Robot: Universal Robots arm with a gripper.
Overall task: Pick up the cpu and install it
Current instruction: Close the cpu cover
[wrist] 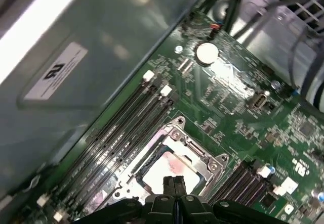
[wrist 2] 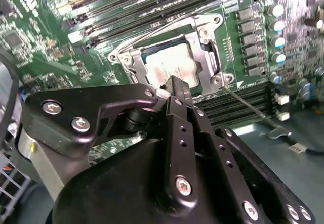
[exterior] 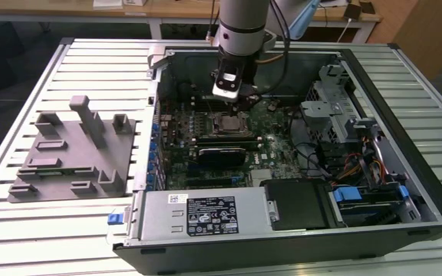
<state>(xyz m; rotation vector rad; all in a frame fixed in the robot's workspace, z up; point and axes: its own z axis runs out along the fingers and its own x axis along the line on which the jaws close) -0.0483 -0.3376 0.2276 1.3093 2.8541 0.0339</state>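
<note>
**A:** where's the cpu (wrist 2: 169, 68)?

**B:** sitting in the socket (wrist 2: 205, 57) on the green board (exterior: 271, 129), inside the open computer case (exterior: 282, 253). Silver top faces up and the metal frame sits around its edges.

**A:** fingers (wrist: 169, 184)?

**B:** pressed together, nothing between them. In both wrist views the tips hang right over one edge of the cpu. Can't tell if they touch it.

**A:** arm?

**B:** in the exterior view the arm (exterior: 240, 23) comes straight down into the case, right above the socket.

**A:** anything else round the socket?

**B:** a thin wire lever (wrist 2: 253, 108) sticks out from one socket corner. Dark memory slots (wrist: 126, 128) run along two sides.

**A:** outside the case?

**B:** a grey tray (exterior: 60, 165) lies flat on the slatted worktop (exterior: 21, 230), to the exterior view's left of the case, well apart from the arm.
</note>
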